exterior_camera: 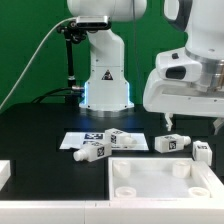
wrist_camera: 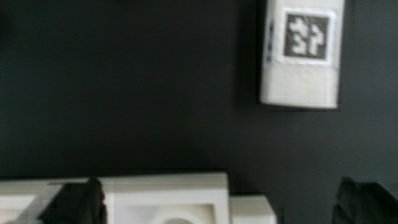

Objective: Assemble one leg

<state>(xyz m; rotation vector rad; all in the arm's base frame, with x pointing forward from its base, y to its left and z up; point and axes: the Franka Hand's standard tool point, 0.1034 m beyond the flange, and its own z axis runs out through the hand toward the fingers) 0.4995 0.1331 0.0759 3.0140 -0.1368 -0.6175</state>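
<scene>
The gripper (exterior_camera: 192, 124) hangs open above the dark desk (exterior_camera: 40, 130), its fingers (wrist_camera: 71, 200) spread wide with nothing held between them. Directly under it lies a corner of the white panel (wrist_camera: 169, 195) with a round socket. The leg (wrist_camera: 302, 55) lies flat on the desk beyond the fingers, well apart from them, tag facing up.

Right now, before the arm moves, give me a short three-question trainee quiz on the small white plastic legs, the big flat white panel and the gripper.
1. How many small white tagged plastic legs lie on the black table?
2. True or false: the white two-finger gripper holds a leg.
3. The large flat white panel with round corner sockets lies: A on the marker board; B nearer the exterior camera than the legs; C against the robot base.
Key: 1 four; 2 false; 3 B.
</scene>
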